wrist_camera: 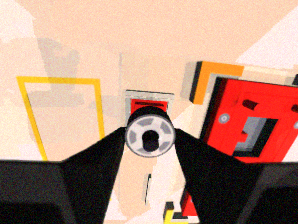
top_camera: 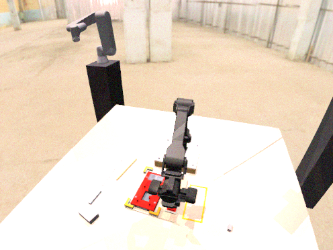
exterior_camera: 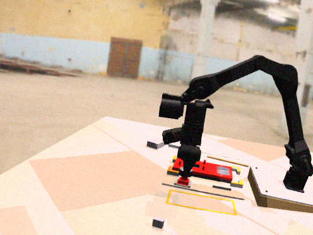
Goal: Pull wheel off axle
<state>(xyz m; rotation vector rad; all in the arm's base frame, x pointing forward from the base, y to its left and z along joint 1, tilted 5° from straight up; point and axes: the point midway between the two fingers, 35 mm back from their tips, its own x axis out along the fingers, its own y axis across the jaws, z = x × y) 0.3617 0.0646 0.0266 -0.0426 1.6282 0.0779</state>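
The wheel (wrist_camera: 150, 122), a light grey spoked disc with a dark tyre, stands over the red axle base (top_camera: 171, 210) (exterior_camera: 183, 181) (wrist_camera: 148, 104). The dark axle tip shows in its hub in the wrist view. My gripper (exterior_camera: 185, 174) (wrist_camera: 149, 132) points down and is shut on the wheel, one finger on each side. In the top view the arm hides the wheel and fingertips. The marked area, a yellow outline (top_camera: 192, 220) (exterior_camera: 202, 209) (wrist_camera: 59, 79), lies on the table beside the axle base. How far the wheel sits along the axle is hidden.
A red plate (top_camera: 138, 195) (exterior_camera: 208, 173) (wrist_camera: 232, 100) between yellow and orange corner pieces lies on the axle's other side. A small dark cube (top_camera: 229, 228) (exterior_camera: 158, 223) lies beyond the marked area. A grey block (top_camera: 88, 216) (exterior_camera: 155, 144) and a thin wooden strip (top_camera: 126, 169) (exterior_camera: 228, 161) lie farther off.
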